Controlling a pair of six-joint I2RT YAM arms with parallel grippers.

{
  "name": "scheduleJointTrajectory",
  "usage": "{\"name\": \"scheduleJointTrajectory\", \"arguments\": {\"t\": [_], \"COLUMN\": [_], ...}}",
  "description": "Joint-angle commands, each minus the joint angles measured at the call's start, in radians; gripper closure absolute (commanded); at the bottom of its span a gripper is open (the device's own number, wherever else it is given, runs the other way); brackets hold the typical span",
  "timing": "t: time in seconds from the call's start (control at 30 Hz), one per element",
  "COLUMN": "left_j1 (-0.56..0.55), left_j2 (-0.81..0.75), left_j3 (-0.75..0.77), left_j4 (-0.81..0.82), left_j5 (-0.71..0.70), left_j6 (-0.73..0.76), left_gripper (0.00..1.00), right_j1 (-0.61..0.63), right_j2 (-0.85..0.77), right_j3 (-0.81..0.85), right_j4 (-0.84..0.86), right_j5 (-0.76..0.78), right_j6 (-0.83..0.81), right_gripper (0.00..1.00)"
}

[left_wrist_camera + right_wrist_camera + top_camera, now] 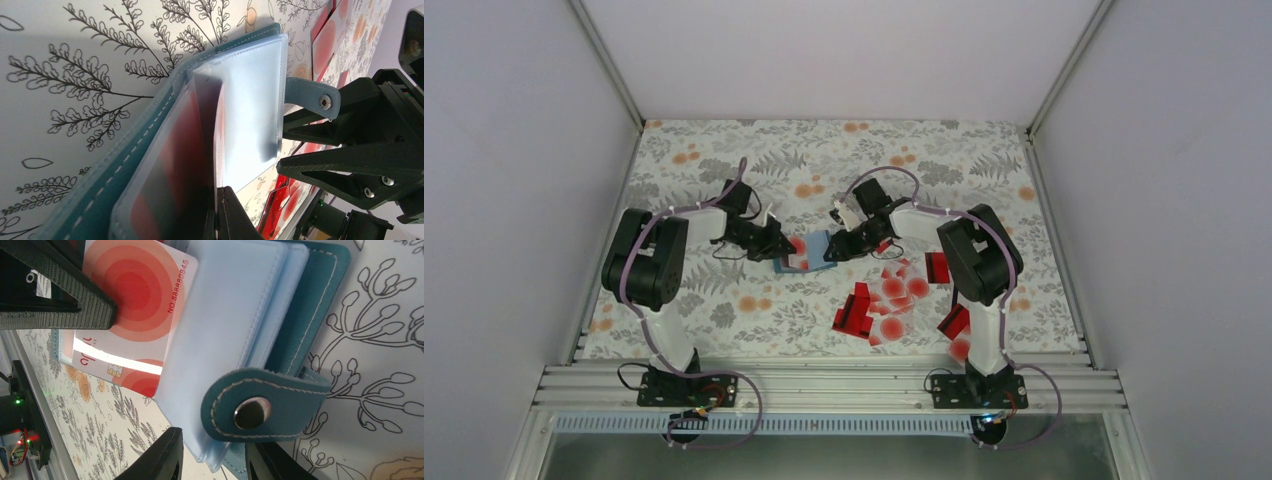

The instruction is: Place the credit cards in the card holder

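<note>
The teal card holder lies open at mid-table, its clear sleeves fanned and its snap strap folded over. My left gripper is shut on a pale credit card with a red dot. The card's far end sits over a sleeve. In the left wrist view my left gripper pinches that card edge-on beside a sleeve. My right gripper is open and holds nothing. In its own view my right gripper straddles the holder's corner.
A loose pile of red and pale credit cards lies right of the holder, with more by the right arm's base link. The floral cloth covers the table. Grey walls close in on both sides.
</note>
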Motion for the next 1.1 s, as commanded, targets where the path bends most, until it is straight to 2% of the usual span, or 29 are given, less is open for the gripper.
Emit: {"name": "scheduleJointTrajectory", "arguments": {"t": [0.0,1.07], "left_j1": [0.013,0.013], "left_j2": [0.014,-0.024], "left_j3": [0.003,-0.170], "left_j4": [0.001,0.320], "left_j5": [-0.021,0.015], "left_j6": [0.025,-0.098], "left_gripper": [0.98,0.98], "right_j1": [0.011,0.013], "right_j2": [0.090,0.112], "right_j3": [-0.027,-0.038], "right_j4": [-0.042,-0.054], "right_j5": [0.095,0.083], "right_j6": [-0.002,-0.010], "right_gripper": [0.67,0.68]}}
